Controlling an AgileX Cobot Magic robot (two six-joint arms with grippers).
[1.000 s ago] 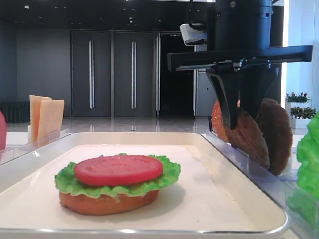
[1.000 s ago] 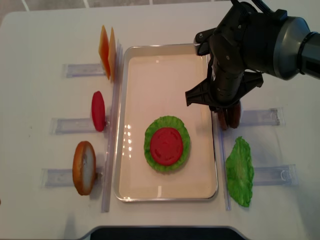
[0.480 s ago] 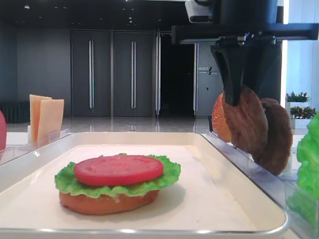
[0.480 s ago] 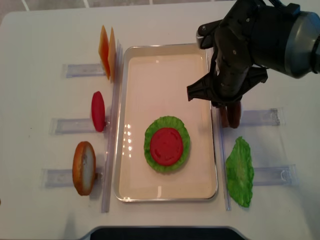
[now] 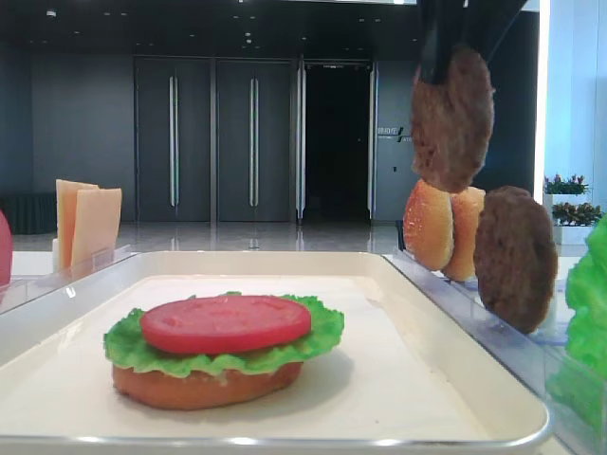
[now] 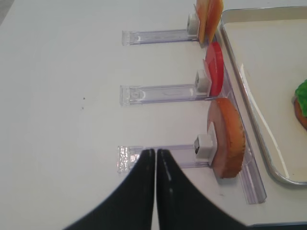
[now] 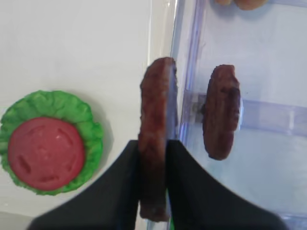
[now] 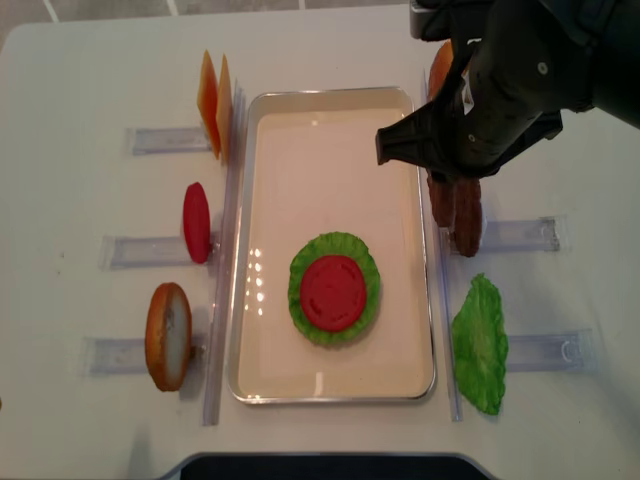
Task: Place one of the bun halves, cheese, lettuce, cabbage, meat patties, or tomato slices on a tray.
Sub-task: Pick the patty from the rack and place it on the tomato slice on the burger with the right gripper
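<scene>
Two dark jaws of the right gripper (image 7: 153, 158) are clenched on one meat patty (image 7: 156, 129), gripping it by its lower edge in the wrist view so that it stands on edge, lifted clear of the rack. Seen from the high exterior view, that patty (image 5: 452, 118) hangs high above the tray's right rim. The second meat patty (image 7: 221, 111) stands upright in the clear rack (image 7: 268, 115) just beside the tray, on its right side, apart from the held one.

On the tray (image 8: 270, 370), a bun base (image 5: 204, 384) lies flat, with a lettuce leaf (image 8: 305, 265) on it and a tomato slice (image 8: 333, 292) on top; this stack sits toward the near half of the tray. Right of the tray, nearer the viewer than the patties, another lettuce leaf (image 8: 480, 345) lies by a rack. Two domed bun halves (image 5: 441, 227) stand on edge beyond the patties, at the tray's far right corner.

The left gripper (image 6: 156, 158) has its jaws pressed together with nothing between them, above the bench (image 6: 57, 96) left of the tray. Along the tray's left side three racks hold, from far to near, cheese slices (image 8: 212, 102), a tomato slice on edge (image 8: 196, 222) and a bun half on edge (image 8: 168, 335).
</scene>
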